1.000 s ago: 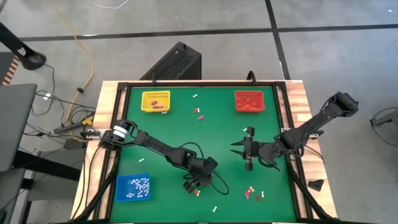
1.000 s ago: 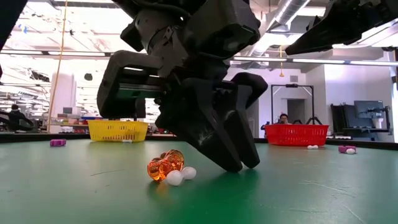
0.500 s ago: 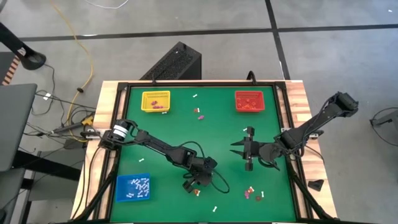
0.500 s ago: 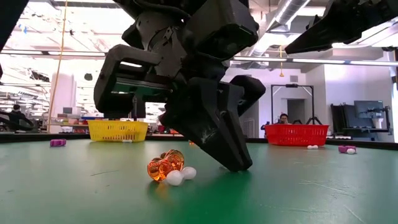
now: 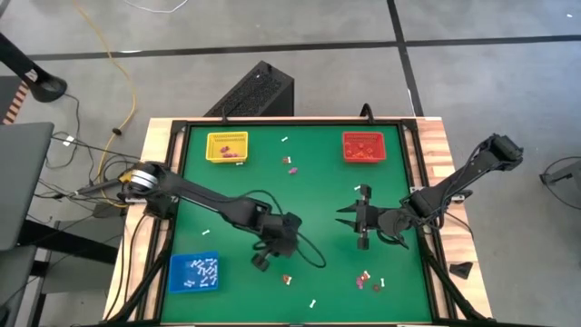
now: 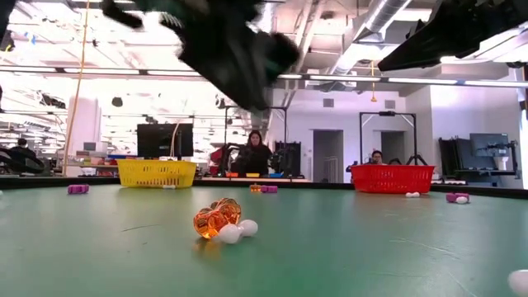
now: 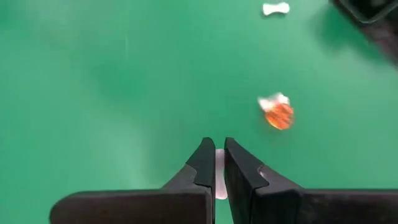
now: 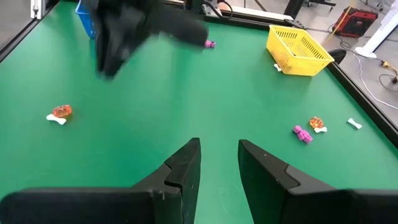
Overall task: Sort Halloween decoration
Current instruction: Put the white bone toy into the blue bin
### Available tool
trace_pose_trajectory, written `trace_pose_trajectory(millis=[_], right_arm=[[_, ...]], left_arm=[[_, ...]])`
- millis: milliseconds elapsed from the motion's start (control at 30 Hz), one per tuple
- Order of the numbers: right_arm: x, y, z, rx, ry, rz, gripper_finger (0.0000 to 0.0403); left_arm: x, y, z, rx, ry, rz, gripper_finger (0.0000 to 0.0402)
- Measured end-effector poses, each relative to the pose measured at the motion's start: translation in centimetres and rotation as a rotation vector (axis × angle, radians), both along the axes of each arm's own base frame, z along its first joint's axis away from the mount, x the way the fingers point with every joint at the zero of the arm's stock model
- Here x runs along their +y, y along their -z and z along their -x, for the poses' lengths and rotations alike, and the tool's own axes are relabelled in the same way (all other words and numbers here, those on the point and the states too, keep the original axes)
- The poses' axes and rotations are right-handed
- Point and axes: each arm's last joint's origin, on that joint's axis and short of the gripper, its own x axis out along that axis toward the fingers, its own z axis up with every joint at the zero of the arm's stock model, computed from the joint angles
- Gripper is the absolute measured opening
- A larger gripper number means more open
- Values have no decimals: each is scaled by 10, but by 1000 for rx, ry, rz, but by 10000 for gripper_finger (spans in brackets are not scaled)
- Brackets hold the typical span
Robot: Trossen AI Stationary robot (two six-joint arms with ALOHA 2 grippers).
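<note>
Left gripper [image 7: 215, 167]: raised above the green table [image 5: 309, 195], fingers pinching a white trinket [image 7: 219, 186]. Orange trinket [image 6: 214, 219] lies on the table, touching a white one [image 6: 231, 233]. My right gripper [image 8: 217, 163] hovers mid-table, fingers spread, nothing between them.

Two dark, slender jointed arms; a black cable loops along the left; each gripper has wedge-shaped black fingers.
</note>
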Motion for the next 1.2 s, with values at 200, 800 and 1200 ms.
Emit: trace_pose_trajectory(millis=[200,800,1200], right_arm=[[0,0,0,5,-8,-6,138],[-5,0,-2,8,6,-6,138],[-6,0,-3,8,10,-7,138]], left_arm=[[-9,-28,63,358,-246,85,0],[-55,7,199,533,-812,198,33],[-47,8,190,563,-752,222,104]])
